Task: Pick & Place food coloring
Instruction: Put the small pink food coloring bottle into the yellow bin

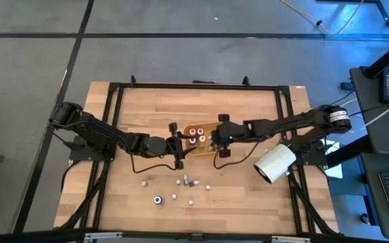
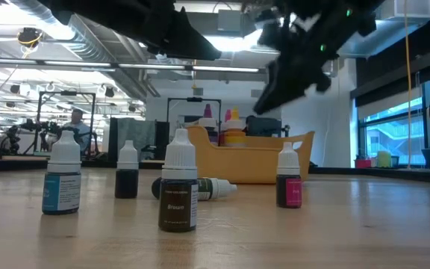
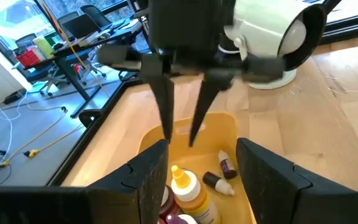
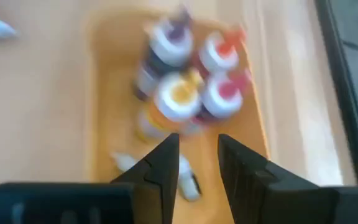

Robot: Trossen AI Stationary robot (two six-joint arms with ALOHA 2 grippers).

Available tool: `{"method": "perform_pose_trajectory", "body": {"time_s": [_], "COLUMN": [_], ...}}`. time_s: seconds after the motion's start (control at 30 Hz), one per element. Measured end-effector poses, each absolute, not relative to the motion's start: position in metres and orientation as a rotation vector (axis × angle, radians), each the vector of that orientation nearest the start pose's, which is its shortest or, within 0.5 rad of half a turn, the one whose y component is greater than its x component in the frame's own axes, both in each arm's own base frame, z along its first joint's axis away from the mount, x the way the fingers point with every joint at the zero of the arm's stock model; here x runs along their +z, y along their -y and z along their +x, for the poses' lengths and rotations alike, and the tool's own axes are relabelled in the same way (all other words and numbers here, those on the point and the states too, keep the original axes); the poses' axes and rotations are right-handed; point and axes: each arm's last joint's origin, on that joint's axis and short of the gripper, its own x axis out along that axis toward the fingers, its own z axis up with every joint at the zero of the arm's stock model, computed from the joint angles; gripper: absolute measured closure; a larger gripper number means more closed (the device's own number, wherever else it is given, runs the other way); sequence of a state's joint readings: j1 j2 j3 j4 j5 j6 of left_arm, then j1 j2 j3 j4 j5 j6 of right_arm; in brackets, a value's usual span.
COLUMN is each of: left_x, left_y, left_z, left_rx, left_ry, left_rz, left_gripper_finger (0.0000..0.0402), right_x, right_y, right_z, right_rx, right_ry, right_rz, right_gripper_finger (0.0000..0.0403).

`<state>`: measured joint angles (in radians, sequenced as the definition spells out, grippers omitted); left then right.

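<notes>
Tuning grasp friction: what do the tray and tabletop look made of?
Orange tray: seems molded plastic, smooth, slightly glossy; uniform color and thin flared walls suggest it. Tabletop: looks like wood, butcher-block style, matte; visible planks and grain.

The setting is a robotics laboratory or workshop in an open-plan industrial building. A wooden table [image 1: 181,202] bounded by a black metal frame [image 1: 117,86] stands on a grey floor marked with dark lines. Beyond the table, the low view shows exposed ceiling ducting [image 2: 21,7], suspended strip lights [image 2: 125,66], further equipment rigs [image 2: 66,101] and a person [image 2: 77,119] seated at a workstation. Large windows [image 2: 398,127] line one side. Office chairs [image 3: 95,12], desks with monitors [image 3: 73,25] and loose floor cables [image 3: 17,149] surround the table.
</notes>
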<state>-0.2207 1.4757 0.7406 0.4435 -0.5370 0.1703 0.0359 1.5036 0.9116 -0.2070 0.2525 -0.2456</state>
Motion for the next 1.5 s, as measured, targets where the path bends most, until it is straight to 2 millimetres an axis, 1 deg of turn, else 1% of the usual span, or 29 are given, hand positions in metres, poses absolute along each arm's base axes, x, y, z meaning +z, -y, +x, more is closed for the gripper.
{"method": "perform_pose_trajectory", "body": {"time_s": [0.07, 0.13, 0.23, 0.33, 0.4, 0.5, 0.63, 0.7, 0.77, 0.87, 1.0, 1.13, 1.23, 1.33, 1.4, 1.5], "left_x": [0.22, 0.22, 0.22, 0.22, 0.22, 0.22, 0.22, 0.22, 0.22, 0.22, 0.22, 0.22, 0.22, 0.22, 0.22, 0.22], "left_y": [0.052, 0.052, 0.052, 0.052, 0.053, 0.053, 0.053, 0.053, 0.053, 0.053, 0.053, 0.054, 0.053, 0.054, 0.053, 0.053], "left_z": [0.301, 0.301, 0.301, 0.301, 0.301, 0.301, 0.301, 0.301, 0.301, 0.301, 0.302, 0.302, 0.302, 0.302, 0.302, 0.302], "left_rx": [0.291, 0.291, 0.291, 0.289, 0.285, 0.285, 0.284, 0.283, 0.283, 0.283, 0.263, 0.249, 0.25, 0.249, 0.25, 0.25], "left_ry": [-0.299, -0.299, -0.299, -0.299, -0.298, -0.298, -0.298, -0.298, -0.298, -0.298, -0.297, -0.297, -0.297, -0.297, -0.297, -0.297], "left_rz": [0.276, 0.276, 0.277, 0.276, 0.275, 0.275, 0.274, 0.274, 0.274, 0.272, 0.27, 0.269, 0.268, 0.269, 0.269, 0.27], "left_gripper_finger": [0.0217, 0.0215, 0.0215, 0.0217, 0.0216, 0.0215, 0.0217, 0.0216, 0.0215, 0.0216, 0.0216, 0.0215, 0.0217, 0.0215, 0.0215, 0.0217], "right_x": [0.221, 0.229, 0.231, 0.23, 0.226, 0.215, 0.196, 0.187, 0.178, 0.164, 0.141, 0.131, 0.13, 0.13, 0.13, 0.129], "right_y": [-0.013, -0.027, -0.052, -0.077, -0.092, -0.111, -0.128, -0.134, -0.138, -0.138, -0.137, -0.137, -0.136, -0.135, -0.135, -0.134], "right_z": [0.305, 0.305, 0.305, 0.307, 0.311, 0.314, 0.318, 0.32, 0.322, 0.326, 0.328, 0.329, 0.329, 0.329, 0.328, 0.328], "right_rx": [-0.018, 0.106, 0.304, 0.436, 0.477, 0.518, 0.547, 0.561, 0.568, 0.526, 0.461, 0.476, 0.466, 0.461, 0.458, 0.463], "right_ry": [-0.77, -0.7, -0.639, -0.569, -0.532, -0.536, -0.567, -0.576, -0.585, -0.625, -0.734, -0.773, -0.782, -0.786, -0.792, -0.799], "right_rz": [-0.334, -0.314, -0.286, -0.27, -0.248, -0.225, -0.196, -0.202, -0.206, -0.211, -0.172, -0.132, -0.113, -0.116, -0.123, -0.143], "right_gripper_finger": [0.029, 0.029, 0.029, 0.029, 0.029, 0.029, 0.0289, 0.0282, 0.0267, 0.023, 0.0179, 0.0147, 0.0139, 0.0142, 0.0152, 0.0179]}}
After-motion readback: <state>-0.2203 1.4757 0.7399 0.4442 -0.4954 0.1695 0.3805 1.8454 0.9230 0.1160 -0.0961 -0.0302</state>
